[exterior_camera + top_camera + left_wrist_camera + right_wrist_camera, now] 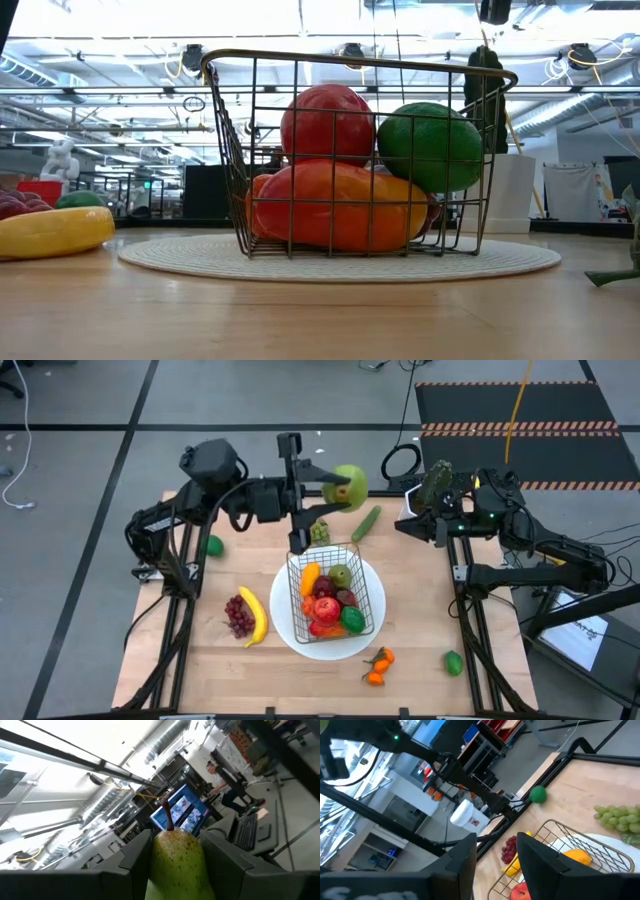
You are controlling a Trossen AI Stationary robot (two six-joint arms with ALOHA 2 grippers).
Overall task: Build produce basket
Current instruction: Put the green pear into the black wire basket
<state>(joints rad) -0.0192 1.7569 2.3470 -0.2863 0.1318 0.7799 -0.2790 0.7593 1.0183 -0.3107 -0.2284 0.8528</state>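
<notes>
Basket (335, 600) on white plate (290, 630), bench (200, 680) centre, holding red, orange, green produce. Left gripper (335, 490) raised above far bench edge, fingers (135, 857) clamped on green pear (177, 862). Right gripper (415, 525) at far right edge; finger gap narrow, empty. Banana (256, 615), purple grapes (238, 615) left of plate.

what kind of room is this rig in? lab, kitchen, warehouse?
Most likely a robotics lab or workshop, not a kitchen. Exposed ceiling ducts run overhead, a person sits by a lit monitor and keyboard, and hazard-striped floor mats lie behind the wooden table.
</notes>
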